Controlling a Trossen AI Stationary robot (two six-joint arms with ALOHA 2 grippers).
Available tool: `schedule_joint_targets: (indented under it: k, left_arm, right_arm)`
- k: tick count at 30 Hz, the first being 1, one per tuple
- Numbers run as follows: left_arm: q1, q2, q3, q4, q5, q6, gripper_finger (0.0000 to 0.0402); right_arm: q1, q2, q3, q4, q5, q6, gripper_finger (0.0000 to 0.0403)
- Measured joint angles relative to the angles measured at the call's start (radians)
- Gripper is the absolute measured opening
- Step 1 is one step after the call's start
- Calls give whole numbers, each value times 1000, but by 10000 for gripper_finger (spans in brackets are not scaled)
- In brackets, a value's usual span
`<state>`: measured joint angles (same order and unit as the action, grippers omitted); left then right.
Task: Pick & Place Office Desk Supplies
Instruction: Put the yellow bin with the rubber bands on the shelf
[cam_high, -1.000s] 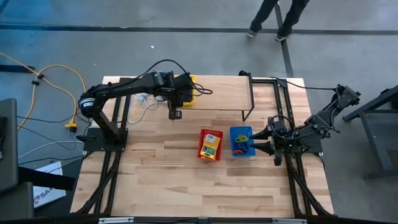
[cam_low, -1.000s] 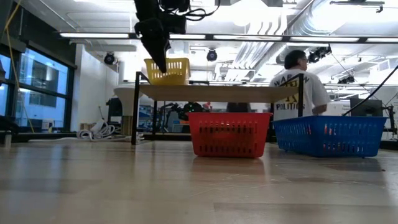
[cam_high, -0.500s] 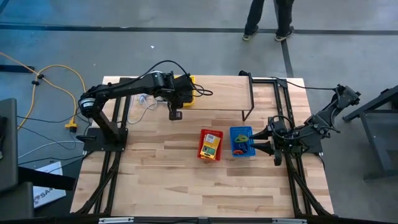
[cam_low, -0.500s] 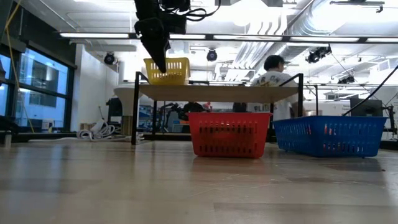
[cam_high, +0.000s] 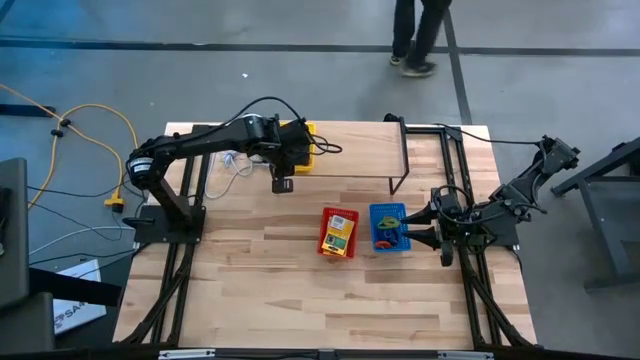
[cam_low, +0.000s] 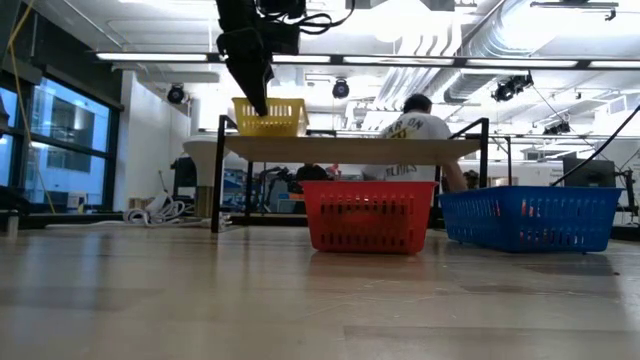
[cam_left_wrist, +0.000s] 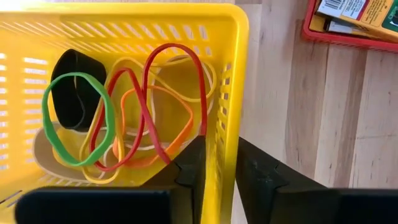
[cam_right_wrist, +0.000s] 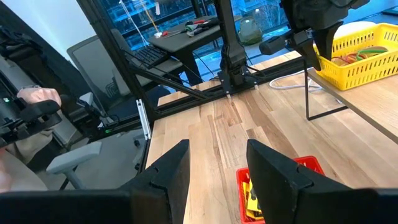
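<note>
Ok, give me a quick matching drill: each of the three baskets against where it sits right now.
Things:
1. yellow basket
2. red basket
3. blue basket

Places:
A. on the table, next to the right gripper
B. up on the raised shelf, left gripper at its wall
C. on the table, between the other two baskets

Pairs: 1-B, 2-C, 3-A
</note>
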<state>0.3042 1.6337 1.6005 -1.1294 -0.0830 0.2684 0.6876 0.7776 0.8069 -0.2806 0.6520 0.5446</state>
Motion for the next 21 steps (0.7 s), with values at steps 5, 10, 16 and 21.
schedule_joint_targets:
  k: [5,10,16,21]
  left_arm:
    - [0,0,0,3,0,0,76]
    - [0,0,-1,7,-11,1,76]
    - [0,0,8,7,-21,12,76]
    - [-8,-1,32,4,-19,19,77]
  right_arm:
    - [0,0,0,0,0,0,146]
    - [0,0,0,0,0,0,146]
    - [0,0,0,0,0,0,146]
    - [0,0,0,0,0,0,146]
